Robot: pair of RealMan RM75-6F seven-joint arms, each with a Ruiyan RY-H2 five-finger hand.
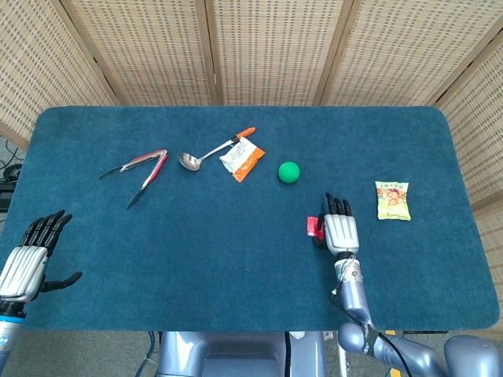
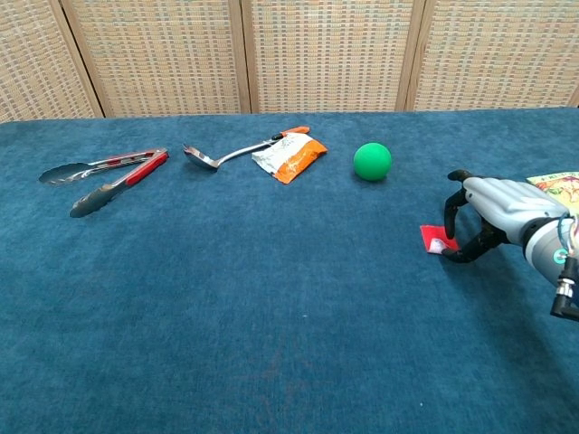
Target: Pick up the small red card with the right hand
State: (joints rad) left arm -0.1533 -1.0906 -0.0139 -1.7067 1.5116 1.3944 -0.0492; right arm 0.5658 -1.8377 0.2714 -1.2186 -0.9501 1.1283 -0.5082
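Note:
The small red card (image 1: 314, 228) (image 2: 436, 239) lies flat on the blue cloth, right of centre. My right hand (image 1: 341, 232) (image 2: 496, 213) arches over the card's right edge, palm down. Its thumb and curled fingertips (image 2: 468, 254) touch the card, which stays on the table, and part of it is hidden under the hand. My left hand (image 1: 28, 259) hovers at the near left corner with fingers spread and nothing in it; only the head view shows it.
A green ball (image 1: 289, 172) (image 2: 372, 161) sits just beyond the card. An orange-white sachet (image 1: 242, 159), a ladle (image 1: 206, 153) and red-handled tongs (image 1: 138, 171) lie further left. A yellow snack packet (image 1: 393, 200) is to the right of my right hand.

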